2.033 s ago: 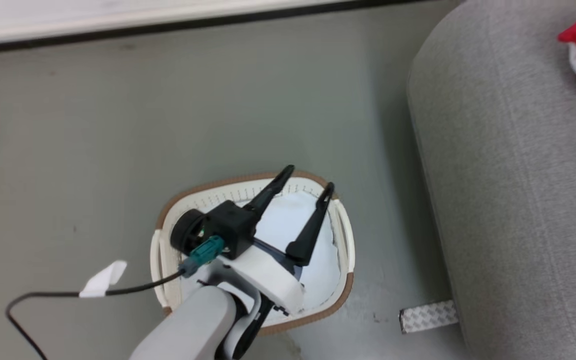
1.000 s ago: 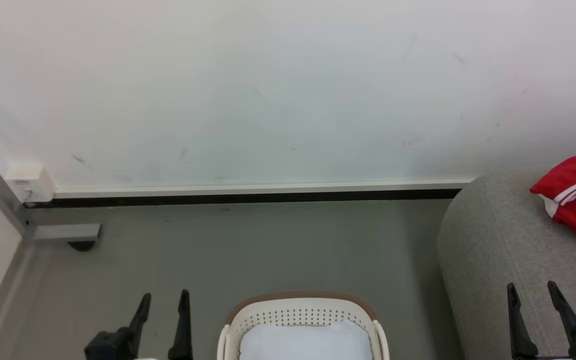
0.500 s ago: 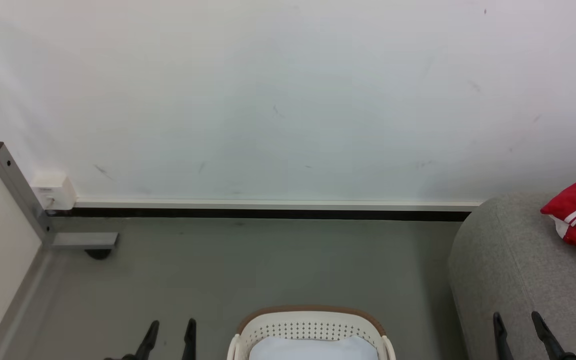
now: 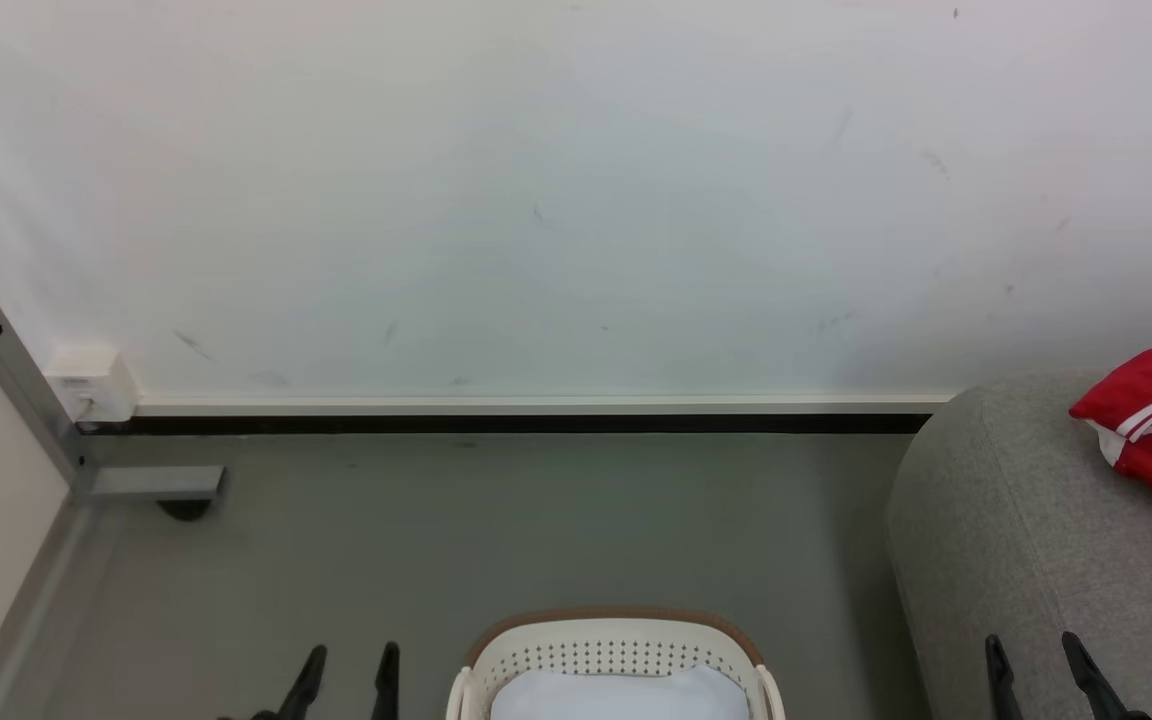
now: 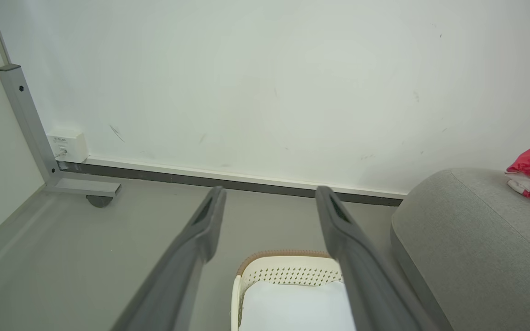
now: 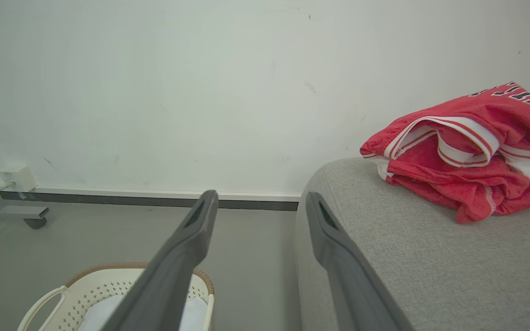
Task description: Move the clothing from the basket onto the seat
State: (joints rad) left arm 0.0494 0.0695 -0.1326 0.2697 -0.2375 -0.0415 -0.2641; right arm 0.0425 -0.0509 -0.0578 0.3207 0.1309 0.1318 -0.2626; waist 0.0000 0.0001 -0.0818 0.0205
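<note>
Holds the left gripper point(image 4: 353, 655) low, just left of the basket point(image 4: 616, 622), two fingers spread wide with nothing between them. Holds the right gripper point(image 4: 1031, 645) equally wide and empty, seen against the near flank of the seat point(image 4: 986, 520). Points both sets of fingers toward the wall point(image 4: 576, 200).

Finds the clothing point(image 6: 463, 151) heaped in a loose red bundle on top of the seat, near its rounded end beside the wall. Shows white trim and part of the dark lettering. Lies well apart from both grippers and from the basket down on the floor point(image 4: 496, 520).

Shows inside the basket a pale flat pad point(image 4: 621, 697) and no red cloth. Cannot rule out something at its near end, though, with that part cut off in every view.

Reads, on that evidence, as a task at or close to its finish:
- clothes lying on the seat, where the task wants them;
- jaws wide, so no cloth is caught;
- arms set to either side, so basket and seat lie open to view from above.

Calls, as a next move, for a look down into the basket before counting the job closed.
</note>
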